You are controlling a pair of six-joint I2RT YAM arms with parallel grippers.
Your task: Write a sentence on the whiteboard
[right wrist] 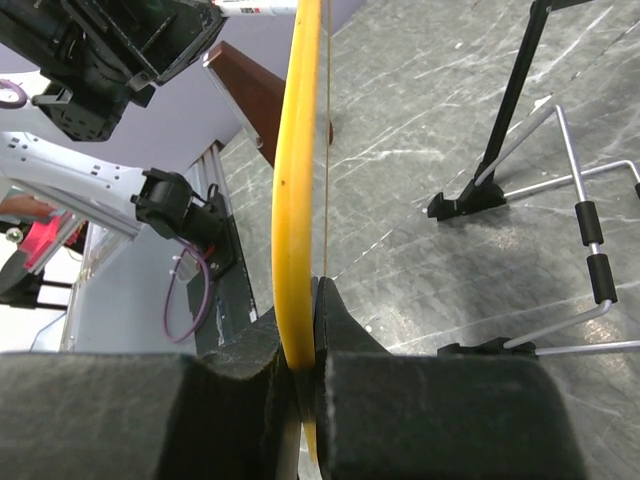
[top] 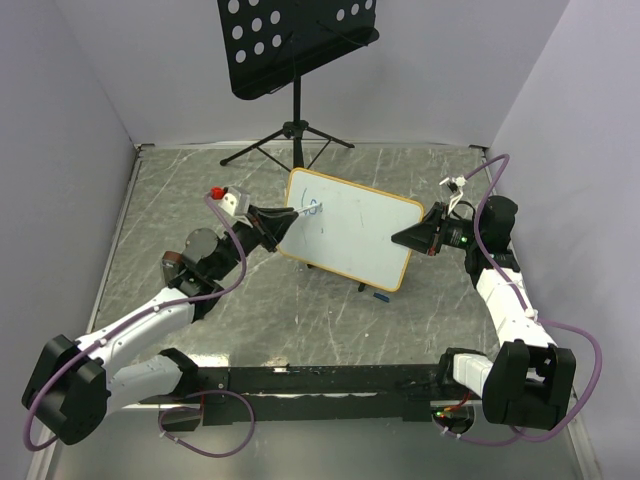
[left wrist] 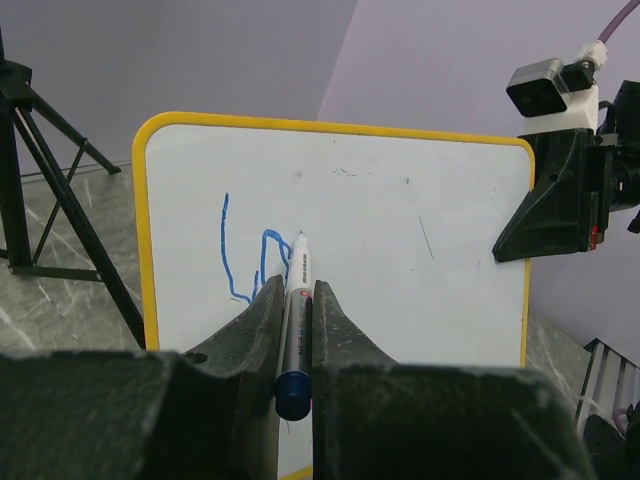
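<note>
My left gripper [left wrist: 291, 292] is closed tight on the marker [left wrist: 296, 315], whose tip touches the whiteboard [left wrist: 400, 210] just right of the blue strokes. My right gripper [right wrist: 300, 305] is clamped on the board's far side edge, pinching the yellowish frame [right wrist: 297, 150] and holding the board upright in front of the pen.

By my reckoning, the sentence [left wrist: 248, 262] is barely begun: one tall stroke and a loop beside it (a letter and a bit, I'd say). Nearly all the words are left.

Ahead and to the right of the tip the surface is bare right across to the right gripper's fingers, so a first line has room. To the left, the frame is close beside the strokes. Below the tip my own fingers hide the board, so I cannot judge the space for a lower line. The music stand [top: 298, 40] stands well behind the board, clear of both arms.
</note>
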